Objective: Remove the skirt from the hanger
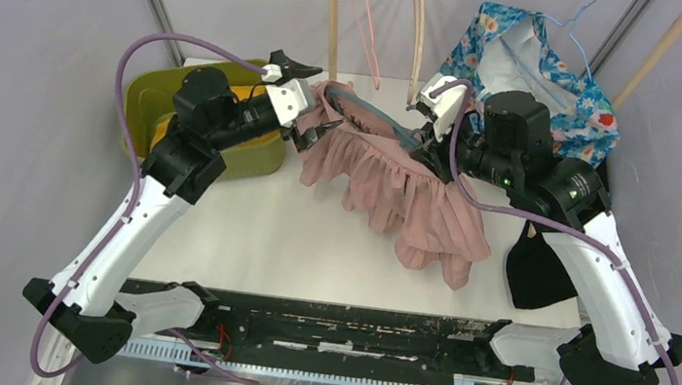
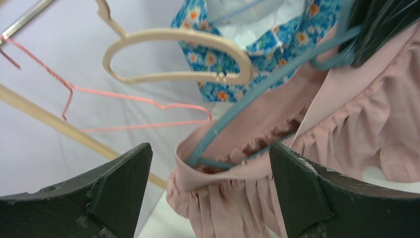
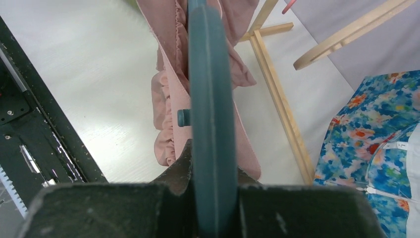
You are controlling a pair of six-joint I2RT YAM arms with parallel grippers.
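Over table (image 1: 292, 236), one pink skirt (image 1: 397, 185), one teal hanger (image 3: 210, 99)

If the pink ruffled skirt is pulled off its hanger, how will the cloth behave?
The pink ruffled fabric skirt is probably floppy: it sags in folds from the blue-grey plastic hanger above the white table. Its gathered waistband wraps the hanger, so it may snag.

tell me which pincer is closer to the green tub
Left. The left pincer is open just right of the green tub; the right pincer is farther right, shut on the teal hanger.
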